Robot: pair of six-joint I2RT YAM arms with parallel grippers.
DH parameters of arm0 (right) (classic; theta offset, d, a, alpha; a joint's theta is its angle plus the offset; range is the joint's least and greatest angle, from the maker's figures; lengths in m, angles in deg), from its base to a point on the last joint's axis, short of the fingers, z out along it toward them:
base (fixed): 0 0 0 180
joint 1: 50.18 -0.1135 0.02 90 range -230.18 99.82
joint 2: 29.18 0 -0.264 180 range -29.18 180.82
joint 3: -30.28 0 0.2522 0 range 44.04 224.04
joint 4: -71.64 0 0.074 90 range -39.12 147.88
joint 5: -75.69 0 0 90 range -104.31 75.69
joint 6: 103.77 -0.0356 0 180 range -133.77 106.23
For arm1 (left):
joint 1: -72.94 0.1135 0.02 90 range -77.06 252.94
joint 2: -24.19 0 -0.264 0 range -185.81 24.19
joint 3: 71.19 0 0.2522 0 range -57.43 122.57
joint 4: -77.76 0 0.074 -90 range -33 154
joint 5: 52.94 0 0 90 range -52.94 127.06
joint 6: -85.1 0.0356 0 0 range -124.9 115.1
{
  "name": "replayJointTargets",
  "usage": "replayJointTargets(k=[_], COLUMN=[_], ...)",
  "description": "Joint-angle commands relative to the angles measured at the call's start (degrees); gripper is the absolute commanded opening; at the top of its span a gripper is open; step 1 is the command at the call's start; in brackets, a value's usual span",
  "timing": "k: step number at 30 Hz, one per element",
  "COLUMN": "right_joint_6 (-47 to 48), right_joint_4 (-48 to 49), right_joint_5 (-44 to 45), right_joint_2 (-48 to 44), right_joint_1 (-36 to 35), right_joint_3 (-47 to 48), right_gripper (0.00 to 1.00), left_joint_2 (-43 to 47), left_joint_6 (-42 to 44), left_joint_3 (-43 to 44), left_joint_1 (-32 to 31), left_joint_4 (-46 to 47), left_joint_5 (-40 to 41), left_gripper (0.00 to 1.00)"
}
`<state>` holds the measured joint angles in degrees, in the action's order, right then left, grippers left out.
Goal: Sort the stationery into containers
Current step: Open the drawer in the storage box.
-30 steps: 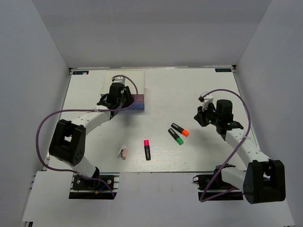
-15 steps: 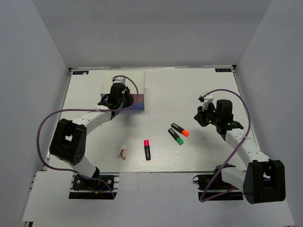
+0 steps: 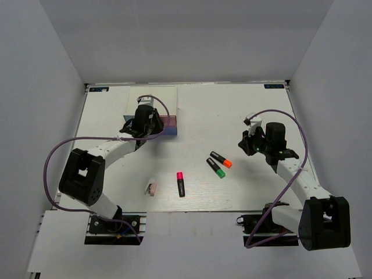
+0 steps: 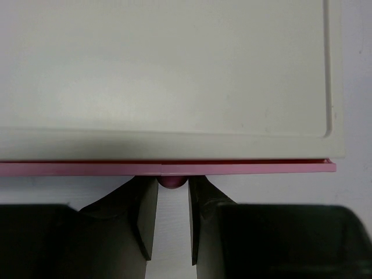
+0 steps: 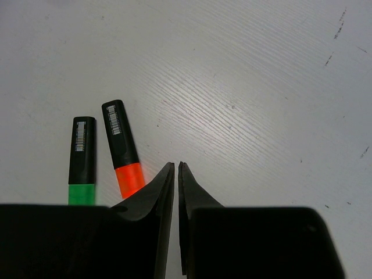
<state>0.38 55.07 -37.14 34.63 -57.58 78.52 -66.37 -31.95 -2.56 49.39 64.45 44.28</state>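
Note:
The white-topped box (image 3: 157,100) stands at the back left, with its pink drawer front (image 3: 170,120) above the dark blue one (image 3: 170,130). My left gripper (image 3: 146,122) is at the box front. In the left wrist view its fingers (image 4: 145,215) close on the pink drawer's small knob (image 4: 172,182), under the pink front (image 4: 261,168). The orange (image 3: 221,159), green (image 3: 215,168) and pink-red (image 3: 181,183) highlighters lie on the table. A tan block with a white clip-like piece (image 3: 151,187) lies further left. My right gripper (image 3: 250,145) is shut and empty, just right of the orange highlighter (image 5: 122,148) and green highlighter (image 5: 82,160).
The white table (image 3: 232,110) is walled by grey panels at the back and sides. Purple cables loop off both arms. The highlighters lie between the arms, near the front edge.
My left gripper has edged slightly back from the box front at the pink drawer. The right arm and the stationery have not moved.

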Motion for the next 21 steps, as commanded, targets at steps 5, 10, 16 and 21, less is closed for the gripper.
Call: replayJointTargets(k=[5, 10, 16, 21], right_joint_6=[0.5, 0.6, 0.6, 0.7], right_joint_4=[1.8, 1.8, 1.6, 1.6], right_joint_5=[-0.8, -1.1, -1.5, -1.6], right_joint_2=[-0.8, -0.4, -0.4, -0.4], right_joint_1=[0.0, -0.1, -0.1, 0.0], right_joint_3=[1.6, 2.1, 2.3, 2.3], right_gripper=[0.13, 0.14, 0.21, 0.25], left_joint_2=[7.0, 10.2, 12.5, 13.7], left_joint_6=[-0.8, -1.3, -1.3, -1.3], left_joint_3=[-5.5, -7.8, -9.0, -10.0], left_joint_1=[-1.2, -1.8, -2.8, -3.3], left_joint_4=[-1.2, -1.2, -3.5, -4.6], left_joint_5=[0.9, 0.9, 0.3, 0.3], left_gripper=[0.16, 0.16, 0.16, 0.15])
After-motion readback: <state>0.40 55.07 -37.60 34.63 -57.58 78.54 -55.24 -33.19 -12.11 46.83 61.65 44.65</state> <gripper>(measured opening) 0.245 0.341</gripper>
